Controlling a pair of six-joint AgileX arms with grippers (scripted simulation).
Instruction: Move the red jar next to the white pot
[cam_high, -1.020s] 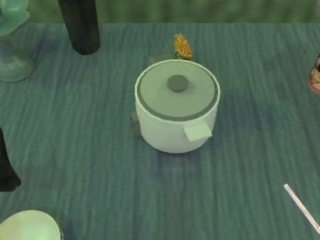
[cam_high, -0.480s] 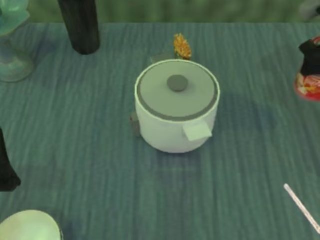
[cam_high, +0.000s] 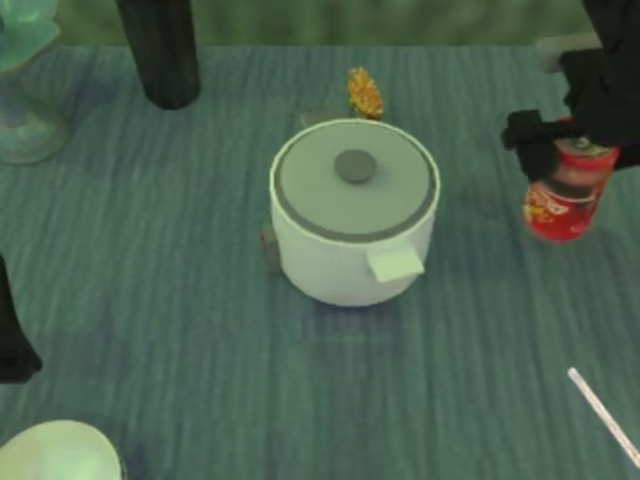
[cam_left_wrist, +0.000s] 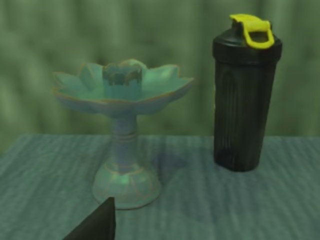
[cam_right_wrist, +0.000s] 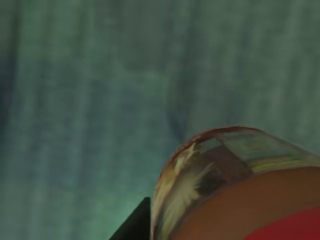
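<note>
red jar (cam_high: 563, 196) top hidden under the right gripper (cam_high: 560, 135); pale bowl (cam_high: 58, 452) cut by the edge — likewise the white stick (cam_high: 603, 414)

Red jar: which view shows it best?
Top view: the red jar shows almost whole, held by the right gripper, right of the white pot. Right wrist view shows only a close part. Left wrist view shows none.

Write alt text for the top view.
The right gripper holds the red jar right of the white pot, with bare table between them. A black shaker bottle and orange item stand behind; the left arm sits parked at the left edge.
</note>
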